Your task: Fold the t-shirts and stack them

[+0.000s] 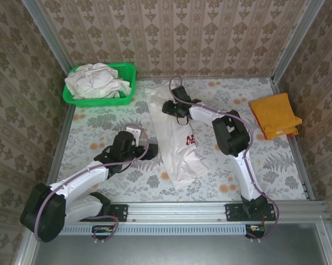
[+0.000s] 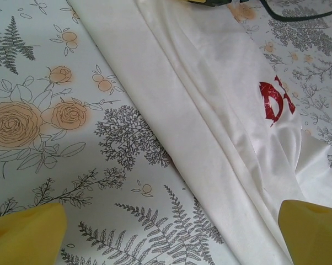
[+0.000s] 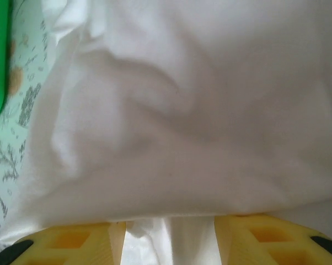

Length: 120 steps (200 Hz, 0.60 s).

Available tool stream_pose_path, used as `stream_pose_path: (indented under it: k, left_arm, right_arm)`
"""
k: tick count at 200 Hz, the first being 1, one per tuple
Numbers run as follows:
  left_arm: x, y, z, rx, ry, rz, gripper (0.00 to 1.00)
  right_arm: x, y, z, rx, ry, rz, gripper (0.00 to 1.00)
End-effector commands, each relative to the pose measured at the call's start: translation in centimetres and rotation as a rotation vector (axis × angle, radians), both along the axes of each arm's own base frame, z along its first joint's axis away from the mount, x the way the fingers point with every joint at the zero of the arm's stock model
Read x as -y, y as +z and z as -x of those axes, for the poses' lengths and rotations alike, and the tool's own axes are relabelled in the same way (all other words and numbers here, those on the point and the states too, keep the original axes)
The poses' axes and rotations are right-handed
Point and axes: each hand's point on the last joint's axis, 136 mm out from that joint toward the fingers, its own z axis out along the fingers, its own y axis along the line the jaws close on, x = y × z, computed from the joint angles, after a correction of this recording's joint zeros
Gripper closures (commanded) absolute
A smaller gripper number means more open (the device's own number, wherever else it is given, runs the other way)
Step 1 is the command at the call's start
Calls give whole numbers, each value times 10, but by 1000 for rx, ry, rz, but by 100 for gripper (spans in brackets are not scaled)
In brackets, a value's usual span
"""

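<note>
Shirt (image 1: 180,149) lies as a long strip on the table (image 1: 100,127). Your right gripper (image 3: 170,240) straddles a bunch at its far end; whether it's pinched, I can't tell. Left gripper (image 2: 170,229) hangs wide open over its left edge. Lift one-handed and the fold could slump apart.

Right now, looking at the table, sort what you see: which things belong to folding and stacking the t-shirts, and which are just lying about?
Belongs to the job:
white t-shirt with red print, spread mid-table
folded orange t-shirt
heaped off-white t-shirts

Just lying about:
green plastic basket
floral table cover
</note>
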Motion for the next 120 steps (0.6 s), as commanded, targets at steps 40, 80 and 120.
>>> stream_pose_path:
  k: [40,80,120]
  left_arm:
    - [1,-10,3,-18,-37,-50,0]
    - [5,-15,1,-40,-39,-40,0]
    - [3,-6,-5,-19,18,5,0]
  right_arm:
    - [86,-43,16,-134,-254,93,52]
    - [112,-45,2,-160,-226,93,48]
    - [110,-18,-7,-95,-104,74,35]
